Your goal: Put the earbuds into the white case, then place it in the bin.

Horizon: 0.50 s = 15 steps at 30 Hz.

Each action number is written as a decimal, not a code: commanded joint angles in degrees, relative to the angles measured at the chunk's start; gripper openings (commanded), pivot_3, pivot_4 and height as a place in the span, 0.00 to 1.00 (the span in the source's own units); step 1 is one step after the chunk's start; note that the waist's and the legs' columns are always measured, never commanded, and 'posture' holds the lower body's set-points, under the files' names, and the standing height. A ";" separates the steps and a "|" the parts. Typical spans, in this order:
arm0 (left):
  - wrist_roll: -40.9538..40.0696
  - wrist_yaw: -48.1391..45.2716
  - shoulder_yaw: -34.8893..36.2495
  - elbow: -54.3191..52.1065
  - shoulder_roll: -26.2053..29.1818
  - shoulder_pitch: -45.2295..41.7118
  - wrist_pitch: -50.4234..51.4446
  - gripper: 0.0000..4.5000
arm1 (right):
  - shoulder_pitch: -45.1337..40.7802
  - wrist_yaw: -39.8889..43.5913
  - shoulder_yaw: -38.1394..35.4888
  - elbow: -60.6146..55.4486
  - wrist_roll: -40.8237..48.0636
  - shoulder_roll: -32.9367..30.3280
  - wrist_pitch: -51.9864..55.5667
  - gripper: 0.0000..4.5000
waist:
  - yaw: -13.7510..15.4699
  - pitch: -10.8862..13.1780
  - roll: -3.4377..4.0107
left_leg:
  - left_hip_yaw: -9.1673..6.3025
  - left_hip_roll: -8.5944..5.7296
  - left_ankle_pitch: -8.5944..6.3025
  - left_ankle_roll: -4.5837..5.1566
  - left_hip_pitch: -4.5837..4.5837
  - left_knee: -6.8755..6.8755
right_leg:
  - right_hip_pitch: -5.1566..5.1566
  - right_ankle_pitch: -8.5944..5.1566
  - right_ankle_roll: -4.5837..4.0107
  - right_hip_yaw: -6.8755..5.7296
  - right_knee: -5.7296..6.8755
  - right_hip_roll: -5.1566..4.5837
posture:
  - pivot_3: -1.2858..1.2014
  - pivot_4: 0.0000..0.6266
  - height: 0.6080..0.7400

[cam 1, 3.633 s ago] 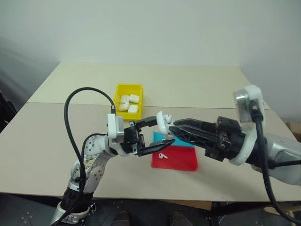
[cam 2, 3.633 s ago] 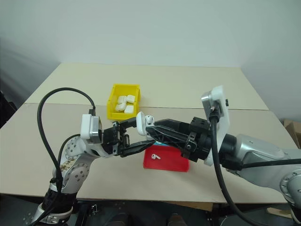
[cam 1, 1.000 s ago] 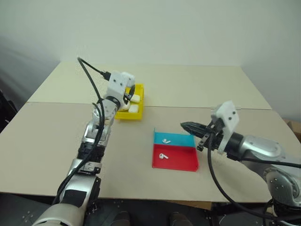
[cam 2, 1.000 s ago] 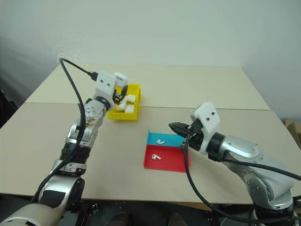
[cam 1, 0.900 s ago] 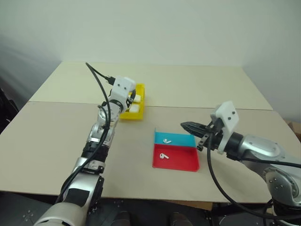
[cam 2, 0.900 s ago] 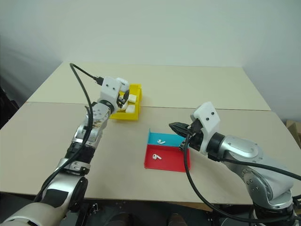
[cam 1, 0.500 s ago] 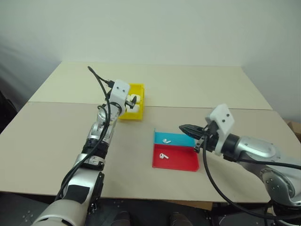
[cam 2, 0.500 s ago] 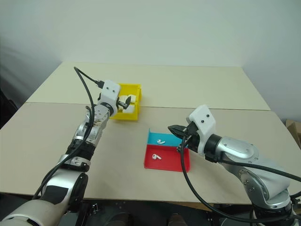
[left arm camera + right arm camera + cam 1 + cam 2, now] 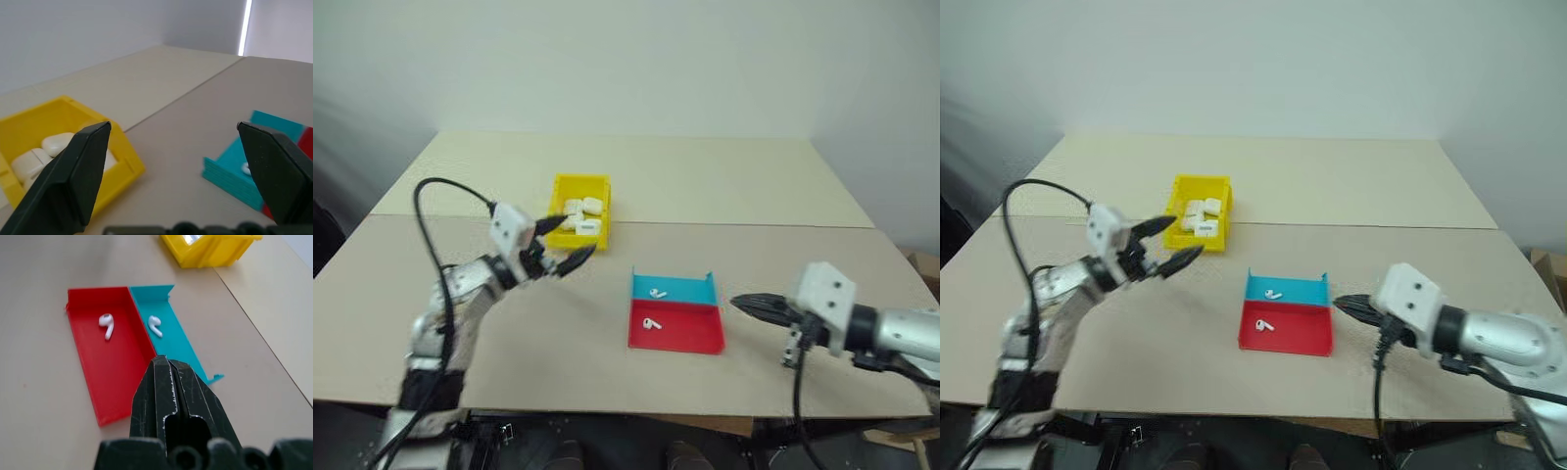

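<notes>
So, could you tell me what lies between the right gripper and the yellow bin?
The red and blue tray with two earbuds, as the left eye view shows.

One yellow bin (image 9: 579, 186) holding about four white cases (image 9: 578, 216); exact count unclear. One red and blue tray (image 9: 674, 315). Two earbuds (image 9: 106, 323), one per tray half.

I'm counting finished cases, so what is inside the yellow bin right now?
The yellow bin holds a cluster of white cases, at least four, packed close together. Its near wall hides their lower parts, so anything beneath or behind them cannot be seen, and an exact count is uncertain.
</notes>
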 commanded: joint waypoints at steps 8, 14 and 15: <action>-10.68 -16.33 13.92 -9.43 15.37 17.10 4.22 1.00 | 6.16 18.31 -16.31 9.11 -0.54 -3.37 -13.71 0.00 | 0.18 0.01 -0.01 | 0.14 0.05 -0.01 0.00 0.33 -0.04 | 0.22 -0.08 -0.01 0.03 -0.05 -0.03 | 0.52 0.24 1.00; -11.27 -15.47 16.87 -9.80 16.68 18.55 4.87 1.00 | 2.21 17.08 -15.08 10.92 1.57 -2.32 -13.73 0.00 | 0.09 0.01 -0.02 | 0.17 0.08 -0.01 0.00 0.35 -0.06 | 0.20 -0.09 -0.04 0.07 -0.05 -0.02 | 0.52 0.24 1.00; -11.50 -14.95 17.28 -10.11 16.70 18.46 5.23 1.00 | 1.34 16.56 -14.93 10.68 3.02 -1.91 -12.61 0.00 | 0.06 0.01 -0.02 | 0.18 0.08 -0.01 0.00 0.35 -0.06 | 0.20 -0.09 -0.04 0.07 -0.05 -0.01 | 0.52 0.24 1.00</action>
